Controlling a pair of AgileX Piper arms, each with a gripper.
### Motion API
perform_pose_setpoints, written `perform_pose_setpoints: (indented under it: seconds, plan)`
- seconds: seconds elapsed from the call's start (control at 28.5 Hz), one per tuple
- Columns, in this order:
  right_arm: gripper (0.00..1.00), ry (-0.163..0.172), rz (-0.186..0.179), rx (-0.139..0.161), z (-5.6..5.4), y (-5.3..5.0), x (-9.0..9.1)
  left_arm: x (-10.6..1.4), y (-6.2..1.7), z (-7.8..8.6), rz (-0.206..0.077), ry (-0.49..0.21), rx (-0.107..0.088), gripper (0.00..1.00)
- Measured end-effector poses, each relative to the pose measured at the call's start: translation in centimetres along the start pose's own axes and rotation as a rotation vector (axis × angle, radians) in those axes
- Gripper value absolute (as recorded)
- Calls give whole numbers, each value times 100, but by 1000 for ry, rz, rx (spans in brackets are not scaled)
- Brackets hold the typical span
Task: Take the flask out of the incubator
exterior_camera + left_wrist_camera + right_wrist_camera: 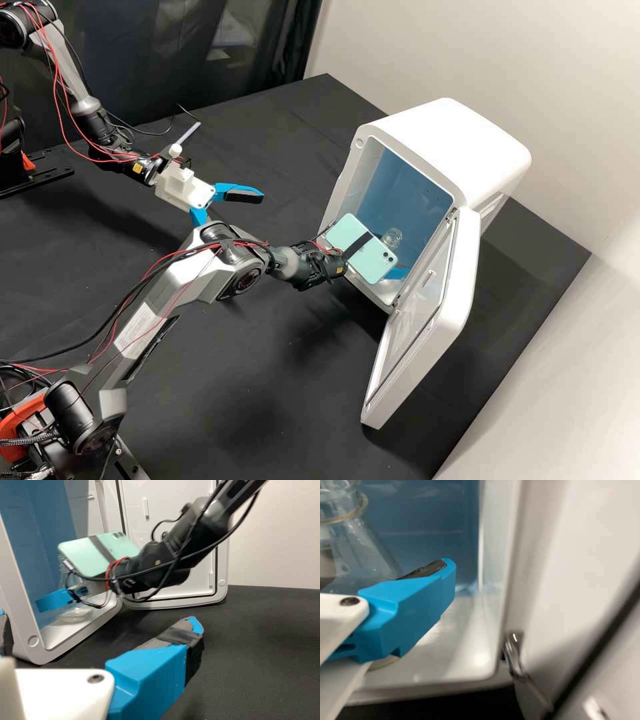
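A black surface (300,133) is spreading beneath and all around the left pincer (220,203), with soft, even light laying a dull sheen on it. Ahead of the pincer, past the surface's far edge, a plain off-white wall (567,67) is rising. Behind the pincer, back along its arm, a dark glossy curtain (167,47) is hanging and catching faint reflections.

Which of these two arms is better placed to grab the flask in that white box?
Right. The right end effector sits inside the open incubator, close beside the flask. The left end effector hangs open above the bench, outside the incubator and farther from the flask.
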Motion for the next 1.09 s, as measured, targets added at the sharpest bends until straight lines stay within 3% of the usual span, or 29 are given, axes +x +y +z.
perform_pose_setpoints:
  seconds: [0.11, 0.35, 0.53, 0.74, 1.09]
  plan:
    - [0, 50, 29, 11, -39, 82, -177, -10, -13, -1, -5, 1, -1, 100]
    - [0, 214, 127, 36, -241, 385, -586, -13, -9, 0, -4, 1, 0, 100]
    - [0, 281, 167, 58, -285, 526, -817, -11, -12, 16, -5, -4, 0, 100]
    - [0, 323, 219, 95, -302, 659, -990, -11, -13, 21, -5, -6, 0, 100]
    - [0, 310, 196, 85, -250, 602, -1013, -11, -13, 21, -5, -6, 0, 100]
